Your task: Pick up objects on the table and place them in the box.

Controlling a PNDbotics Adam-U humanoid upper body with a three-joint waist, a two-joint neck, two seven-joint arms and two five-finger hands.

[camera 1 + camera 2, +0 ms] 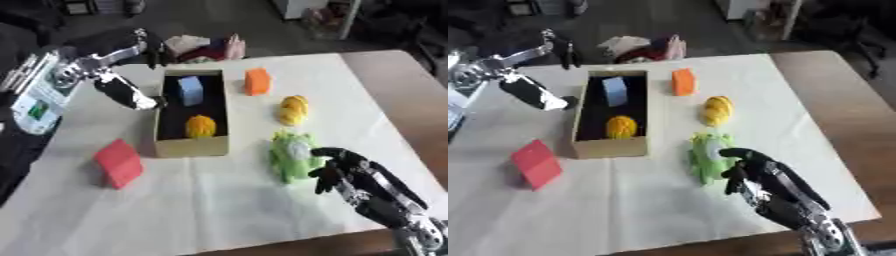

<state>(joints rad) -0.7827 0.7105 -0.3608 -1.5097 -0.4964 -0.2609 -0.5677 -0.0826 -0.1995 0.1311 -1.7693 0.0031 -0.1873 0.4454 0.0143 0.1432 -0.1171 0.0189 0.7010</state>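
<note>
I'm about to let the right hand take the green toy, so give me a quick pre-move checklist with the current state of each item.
1. Right hand next to the green toy: ok, its fingers reach the toy's right side.
2. Fingers closed round the toy: not ok, they curl beside it and it lies on the table.
3. Room in the box: ok, only a blue block and an orange ball lie inside, with bare floor between them.
4. Path from toy to box: ok, nothing lies between them.
5. Left hand out of the way: cannot tell, it hangs near the box's far left corner.
</note>
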